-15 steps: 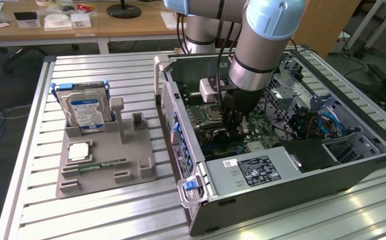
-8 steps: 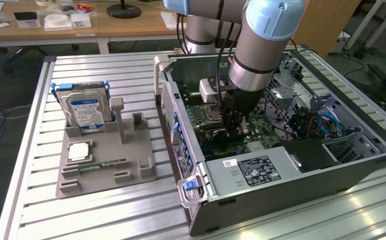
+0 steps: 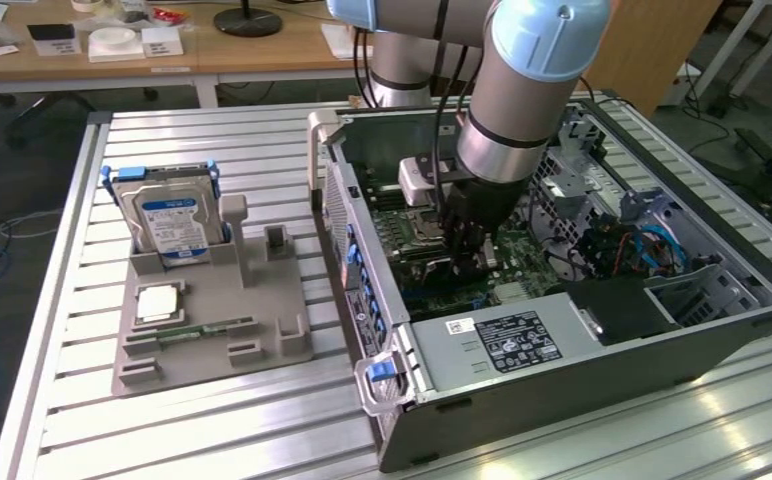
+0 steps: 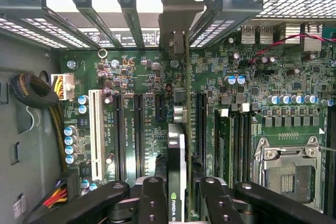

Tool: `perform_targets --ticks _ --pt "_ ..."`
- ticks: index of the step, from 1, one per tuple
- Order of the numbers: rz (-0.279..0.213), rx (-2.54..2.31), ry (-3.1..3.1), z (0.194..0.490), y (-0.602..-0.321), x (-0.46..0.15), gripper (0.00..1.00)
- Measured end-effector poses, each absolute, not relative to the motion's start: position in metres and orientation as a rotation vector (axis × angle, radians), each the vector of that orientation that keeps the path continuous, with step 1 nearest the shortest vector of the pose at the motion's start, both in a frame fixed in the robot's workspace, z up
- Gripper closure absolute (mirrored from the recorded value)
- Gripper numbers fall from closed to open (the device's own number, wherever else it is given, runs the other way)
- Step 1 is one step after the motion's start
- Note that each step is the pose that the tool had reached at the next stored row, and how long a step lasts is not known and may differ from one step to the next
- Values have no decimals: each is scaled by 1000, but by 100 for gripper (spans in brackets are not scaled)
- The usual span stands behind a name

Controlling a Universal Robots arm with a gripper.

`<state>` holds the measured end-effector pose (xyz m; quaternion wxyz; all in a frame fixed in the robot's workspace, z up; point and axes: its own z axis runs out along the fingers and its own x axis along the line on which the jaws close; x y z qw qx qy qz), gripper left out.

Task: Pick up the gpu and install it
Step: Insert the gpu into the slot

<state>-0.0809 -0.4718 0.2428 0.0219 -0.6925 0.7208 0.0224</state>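
The gpu [image 4: 177, 150] stands on edge over the motherboard [image 4: 142, 77] inside the open computer case [image 3: 706, 330]. It lies along a dark expansion slot, and its silvery end bracket [image 4: 181, 9] sits against the rear slot openings. My gripper [image 4: 181, 184] reaches down into the case and is shut on the gpu, with one black finger [image 4: 152, 198] on each side of the card's near end. In the exterior view the gripper [image 3: 473, 262] hangs low over the middle of the board, hiding the card.
The case walls, a drive cage [image 3: 586, 180] and the labelled power supply [image 3: 513, 340] surround the board. The CPU socket [image 4: 286, 174] and a white slot [image 4: 96, 132] flank the card. A grey fixture [image 3: 213, 330] at the exterior view's left holds a hard drive [image 3: 170, 225].
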Motion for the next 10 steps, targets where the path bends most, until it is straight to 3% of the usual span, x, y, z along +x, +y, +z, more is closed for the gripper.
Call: perform_targets --ticks 1,2,10 --pt "70 -2146 2233 243 -472 -81 72" --pt "70 -2146 2233 243 -472 -81 66" --pt "70 -2146 2233 256 -472 -81 66"
